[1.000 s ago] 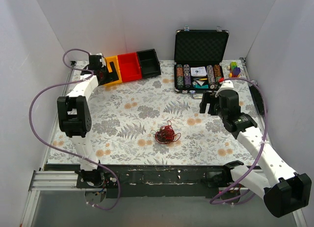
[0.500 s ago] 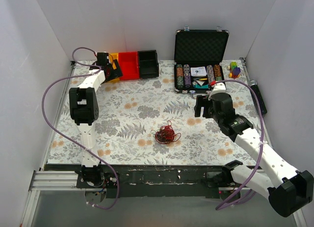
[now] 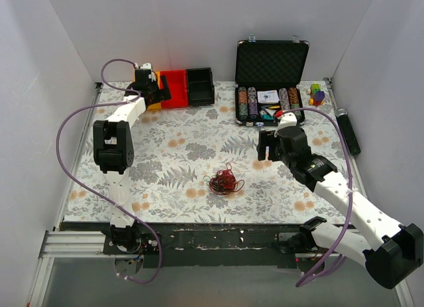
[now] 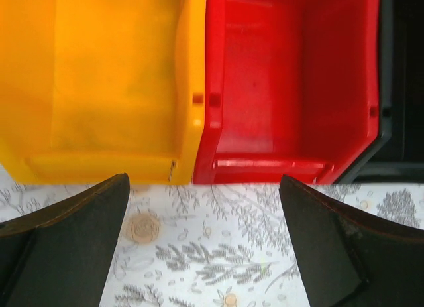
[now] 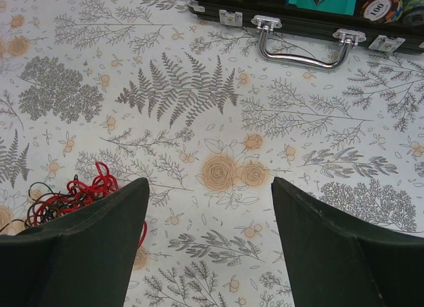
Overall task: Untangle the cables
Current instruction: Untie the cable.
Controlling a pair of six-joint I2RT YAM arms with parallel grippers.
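Robotics lab test cell, this was: white panel walls (image 3: 199, 28) boxed in a fern-print tabletop (image 3: 172, 141), left arm (image 3: 109, 144) and right arm (image 3: 331, 187) bolted at its near edge.

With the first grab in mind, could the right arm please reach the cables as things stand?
Probably yes: the right gripper hangs open above the table, and nothing stands between it and the cables.
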